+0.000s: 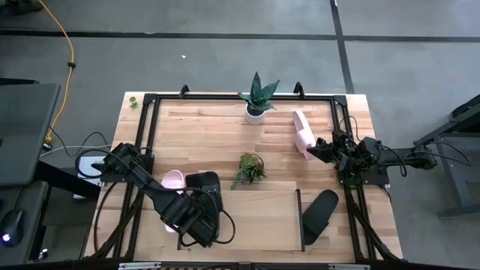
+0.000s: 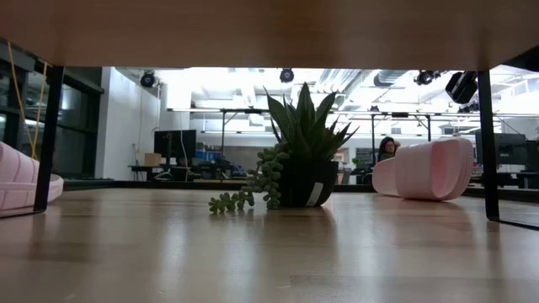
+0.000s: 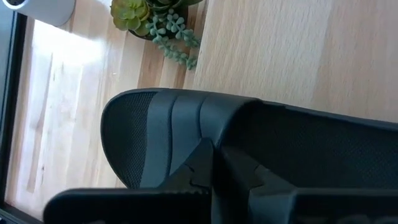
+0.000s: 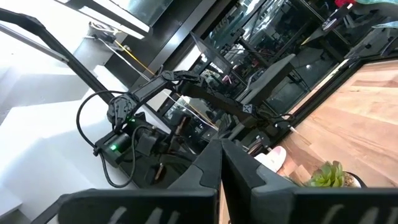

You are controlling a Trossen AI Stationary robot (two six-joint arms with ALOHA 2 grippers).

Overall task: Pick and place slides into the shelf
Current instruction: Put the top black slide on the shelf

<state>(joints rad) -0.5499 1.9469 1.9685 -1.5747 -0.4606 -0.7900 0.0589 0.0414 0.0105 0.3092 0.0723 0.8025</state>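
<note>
A black slide (image 1: 204,186) lies at the shelf's (image 1: 247,217) far left corner, and my left gripper (image 1: 202,210) comes down on it from the near side, shut on it. The slide's ribbed strap (image 3: 168,124) shows in the left wrist view. Just left of it lies a pink slide (image 1: 174,180). A second black slide (image 1: 319,214) rests on the tabletop just right of the shelf's right side panel (image 1: 299,217). Another pink slide (image 1: 302,133) lies on its side at the right. My right gripper (image 1: 315,148) waits shut beside it. My left gripper (image 3: 214,152) has its fingers (image 3: 239,171) closed together on the black slide at its strap (image 3: 208,118). They slant down from the near side. The fingers themselves hide the exact place of contact. The slide's sole lies flat on the wood.
A white-potted spiky plant (image 1: 257,101) stands at the far middle, and a small trailing succulent (image 1: 249,169) at the centre, just beyond the shelf. A black frame (image 1: 150,135) borders the tabletop. The shelf board between its side panels is bare wood.
</note>
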